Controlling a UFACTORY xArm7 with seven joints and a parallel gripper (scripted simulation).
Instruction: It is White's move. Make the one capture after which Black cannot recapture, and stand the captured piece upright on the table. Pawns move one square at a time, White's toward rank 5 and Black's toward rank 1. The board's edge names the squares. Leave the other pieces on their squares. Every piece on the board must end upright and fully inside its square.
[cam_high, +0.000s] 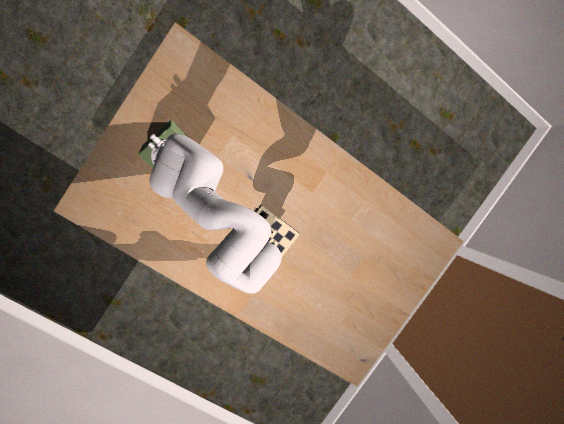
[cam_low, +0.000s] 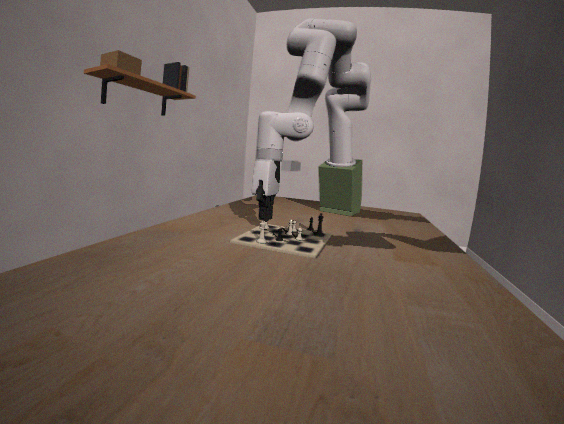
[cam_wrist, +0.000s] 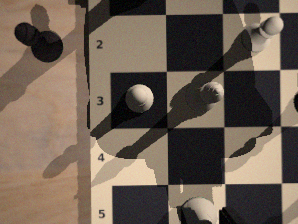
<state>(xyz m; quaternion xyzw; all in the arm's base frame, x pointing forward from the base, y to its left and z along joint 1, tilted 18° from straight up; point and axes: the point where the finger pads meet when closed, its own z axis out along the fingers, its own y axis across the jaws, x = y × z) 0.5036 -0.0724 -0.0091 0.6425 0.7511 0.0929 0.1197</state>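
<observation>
The small chessboard (cam_low: 280, 241) lies on the wooden table; it also shows in the overhead view (cam_high: 280, 232), partly under the arm. My gripper (cam_low: 265, 216) hangs low over the board's left side and is shut on a white piece (cam_wrist: 198, 209), seen at the bottom edge of the wrist view above column D near rank 5. I cannot tell if its base touches the board. A white pawn (cam_wrist: 139, 97) stands on E3 and another white piece (cam_wrist: 211, 93) on D3. A black piece (cam_wrist: 41, 43) stands upright on the table just off the board beside rank 2.
A further white piece (cam_wrist: 265, 31) stands near rank 2 at the wrist view's upper right. Black pieces (cam_low: 319, 225) stand at the board's far right. The green arm pedestal (cam_low: 340, 186) stands behind the board. A wall shelf (cam_low: 137, 80) hangs at the left.
</observation>
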